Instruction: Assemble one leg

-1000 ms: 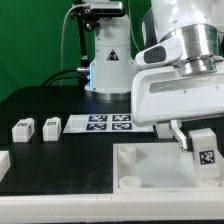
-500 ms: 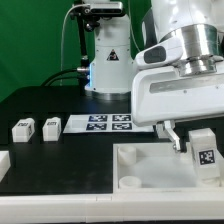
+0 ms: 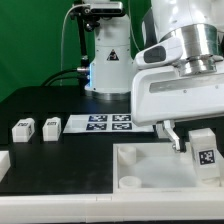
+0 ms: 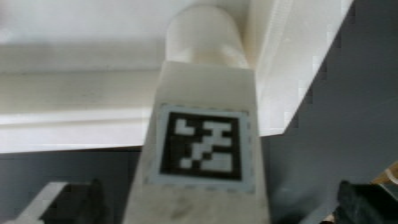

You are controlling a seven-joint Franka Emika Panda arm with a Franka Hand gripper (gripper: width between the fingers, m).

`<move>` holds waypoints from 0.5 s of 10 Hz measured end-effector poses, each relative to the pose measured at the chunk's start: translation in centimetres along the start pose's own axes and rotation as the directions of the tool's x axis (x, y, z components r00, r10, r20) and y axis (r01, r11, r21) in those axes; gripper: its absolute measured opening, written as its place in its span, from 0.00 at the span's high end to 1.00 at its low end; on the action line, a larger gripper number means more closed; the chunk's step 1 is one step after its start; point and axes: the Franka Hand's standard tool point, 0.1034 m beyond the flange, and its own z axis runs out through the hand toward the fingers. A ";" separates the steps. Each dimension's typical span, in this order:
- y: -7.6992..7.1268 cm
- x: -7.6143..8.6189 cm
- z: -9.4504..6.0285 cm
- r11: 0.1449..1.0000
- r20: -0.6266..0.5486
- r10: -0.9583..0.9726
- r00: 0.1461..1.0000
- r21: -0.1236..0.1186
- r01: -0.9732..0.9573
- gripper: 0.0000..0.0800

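- The gripper [image 4: 210, 203] is spread wide, released: in the wrist view its two dark fingertips [image 4: 59, 206] sit at either side of the leg [image 4: 201, 150], each with a clear gap to it.
- Nothing is clasped between the jaws. The leg stands between them, touching neither.
- In the exterior view only one finger [image 3: 178, 137] shows, just beside the leg [image 3: 203, 150] on the exterior view's left, with a thin dark gap between the two. The other finger is hidden behind the leg or cut off by the picture's edge.
- The leg stands upright at the near right corner of the white tray-like part [image 3: 160, 160] on the exterior view's right, its black-and-white tag facing that camera.
- The wrist view looks along the leg's length: the tag is near the camera, and the rounded far end meets the tray-like part close to its raised rim [image 4: 294, 40]. Whether that end sits in a socket, I cannot tell.
- Only the exterior view shows the rest of the scene. Two other legs [image 3: 23, 128] [image 3: 51, 125] lie side by side on the black table [image 3: 60, 165] at the exterior view's left, well apart from the arm.
- The marker board [image 3: 108, 123] lies flat behind the tray-like part.
- A round corner socket [image 3: 128, 182] is open at the tray-like part's near left corner.
- The arm's white wrist housing [image 3: 180, 95] fills the upper right of the exterior view, directly above the leg.
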 end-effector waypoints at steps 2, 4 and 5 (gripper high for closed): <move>0.8 0.8 -1.3 1.000 0.076 0.017 0.997 0.003 -0.017 0.19; 1.0 -0.1 -0.7 1.000 0.151 0.023 0.988 0.005 -0.024 0.19; 0.7 -0.8 -0.4 0.999 0.269 0.028 0.963 0.014 -0.033 0.19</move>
